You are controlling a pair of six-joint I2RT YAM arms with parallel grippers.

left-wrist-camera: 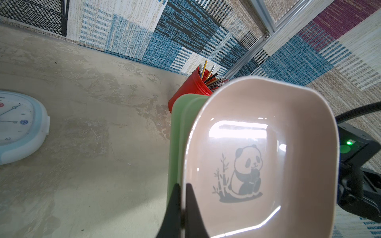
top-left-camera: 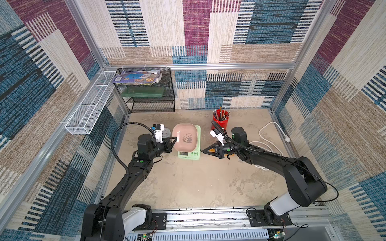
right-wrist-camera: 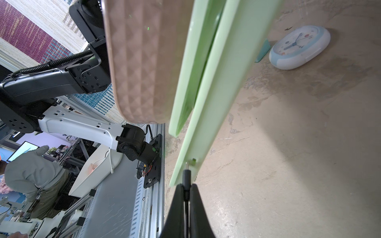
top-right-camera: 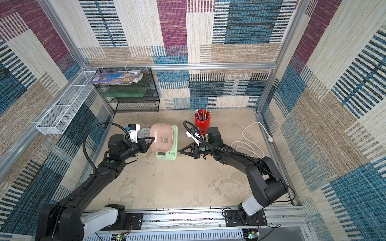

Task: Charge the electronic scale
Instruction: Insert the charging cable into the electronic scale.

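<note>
Right end effector [right-wrist-camera: 186, 186], plug [right-wrist-camera: 186, 175] at electronic scale [right-wrist-camera: 222, 72]

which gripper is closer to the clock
Left. The left gripper clamps the rim of the pink tray, right beside the clock. The right gripper holds a plug on the far side of the scale.

Tray [left-wrist-camera: 257, 134]: plastic, glossy inside, glare patch; underside faceted, duller. Scale [right-wrist-camera: 226, 61]: smooth matt plastic. Bench [top-left-camera: 198, 183]: rough, mottled, concrete-like. Walls [top-left-camera: 271, 27]: woven, carpet-like cloth. Rack [top-left-camera: 152, 104], basket [top-left-camera: 89, 108]: painted metal wire mesh. Cup [top-left-camera: 220, 124]: smooth plastic. Clock [right-wrist-camera: 299, 47]: smooth plastic, slight sheen. Frame [top-left-camera: 229, 66]: bare metal, satin. Cable [top-left-camera: 265, 129]: smooth plastic sheath.
</note>
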